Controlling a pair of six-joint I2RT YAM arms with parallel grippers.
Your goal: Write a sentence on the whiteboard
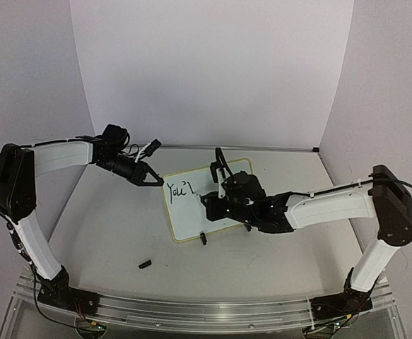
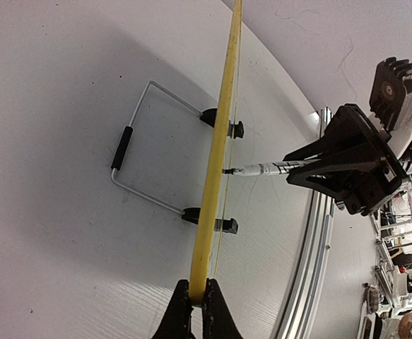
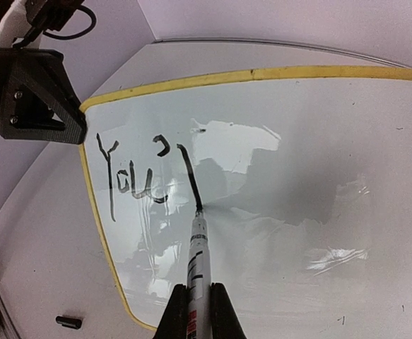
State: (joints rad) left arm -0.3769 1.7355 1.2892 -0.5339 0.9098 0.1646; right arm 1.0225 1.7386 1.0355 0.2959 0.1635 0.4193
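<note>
Whiteboard [image 1: 189,217] stands mid-table [image 1: 107,233], tilted back on wire stand [image 2: 131,141]. Sentence [image 3: 138,176] barely begun: "You'" plus one downstroke. Marker [image 3: 197,261] tip touches the board at the stroke's foot. Rest of the board is blank, so most of the writing looks left to do. Right hand [image 3: 197,305] is clamped narrow around the marker barrel. Left hand [image 2: 198,300] is pinched onto the board's yellow rim near its far left corner, likely steadying it. Small black piece [image 1: 145,264], maybe the cap, lies on the table, apart from the board.

Top view high, looking down; wrist views close on whiteboard [image 1: 188,215]: left edge-on, right face-on.
</note>
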